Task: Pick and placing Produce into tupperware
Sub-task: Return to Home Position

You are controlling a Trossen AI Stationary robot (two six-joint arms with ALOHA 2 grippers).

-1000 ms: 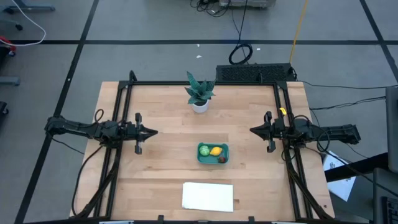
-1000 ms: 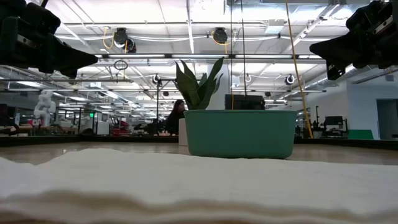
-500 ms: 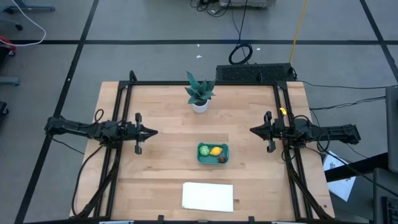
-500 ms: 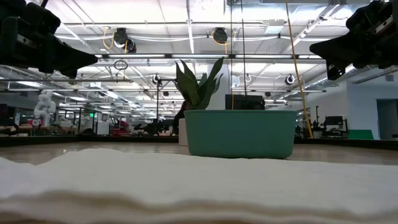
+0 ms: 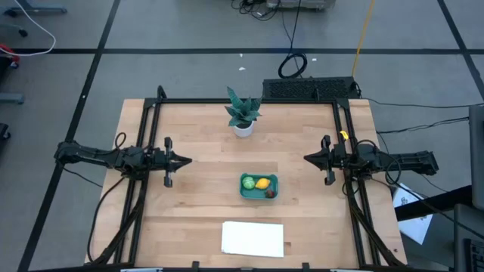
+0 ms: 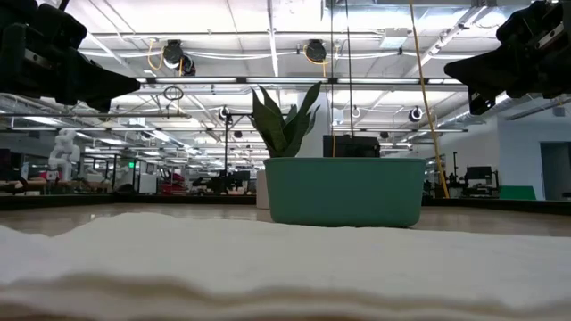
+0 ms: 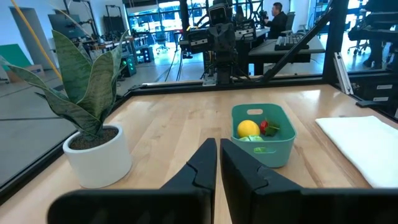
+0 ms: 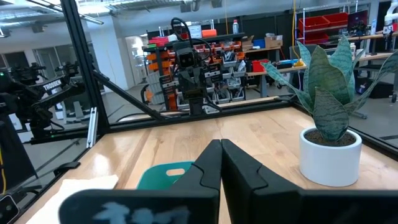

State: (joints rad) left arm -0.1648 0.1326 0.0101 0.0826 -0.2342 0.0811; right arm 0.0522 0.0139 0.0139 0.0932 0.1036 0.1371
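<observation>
The teal tupperware (image 5: 259, 186) sits near the table's middle and holds all three produce pieces: the light-green round one (image 5: 248, 182), the yellow lemon (image 5: 262, 183) and the dark red one (image 5: 270, 193). The left wrist view shows the tupperware (image 7: 264, 134) with the lemon (image 7: 248, 129) and red piece (image 7: 268, 127) inside. My left gripper (image 5: 187, 160) hovers shut at the table's left side, above the wood. My right gripper (image 5: 306, 159) hovers shut at the right side. Both point toward the middle, well away from the tupperware.
A spiky green plant in a white pot (image 5: 243, 113) stands toward the far edge. A white flat sheet (image 5: 252, 239) lies at the near edge. A black frame (image 5: 246, 100) borders the table. Bare wood lies between each gripper and the tupperware.
</observation>
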